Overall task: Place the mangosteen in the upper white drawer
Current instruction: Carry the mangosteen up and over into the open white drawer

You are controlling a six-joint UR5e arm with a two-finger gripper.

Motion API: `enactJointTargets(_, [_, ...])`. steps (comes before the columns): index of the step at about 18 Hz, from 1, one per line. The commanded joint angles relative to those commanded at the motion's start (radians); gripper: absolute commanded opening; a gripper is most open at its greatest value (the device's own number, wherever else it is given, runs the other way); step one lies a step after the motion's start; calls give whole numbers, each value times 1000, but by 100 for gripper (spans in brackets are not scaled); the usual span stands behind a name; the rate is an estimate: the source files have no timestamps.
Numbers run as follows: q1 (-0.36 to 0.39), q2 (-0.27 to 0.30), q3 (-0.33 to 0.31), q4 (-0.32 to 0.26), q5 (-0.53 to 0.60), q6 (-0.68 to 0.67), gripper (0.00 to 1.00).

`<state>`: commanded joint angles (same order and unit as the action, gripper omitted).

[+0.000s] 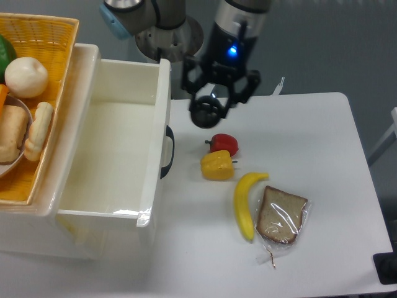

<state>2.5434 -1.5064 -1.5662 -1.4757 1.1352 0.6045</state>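
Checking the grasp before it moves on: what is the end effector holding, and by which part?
The mangosteen, pinched across its round sides by the end effector.

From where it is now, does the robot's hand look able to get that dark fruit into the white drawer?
Probably yes. The hand holds the mangosteen in the air just right of the upper white drawer, which stands open and looks empty, with nothing between them.

Silver arm, light-blue joint caps, black tool (208, 112), blue light
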Motion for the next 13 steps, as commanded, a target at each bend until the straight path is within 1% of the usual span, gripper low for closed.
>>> enactJointTargets(2, [-35, 0, -3, 0, 3, -20, 43])
enactJointTargets(7, [-87, -12, -25, 0, 3, -22, 45])
enactJointTargets(9, [-104, -14, -46, 5, 5, -22, 46])
enactJointTargets(11, [-126, -18, -49, 5, 5, -22, 47])
enactJointTargets(13, [-140, -26, -49, 5, 5, -22, 50])
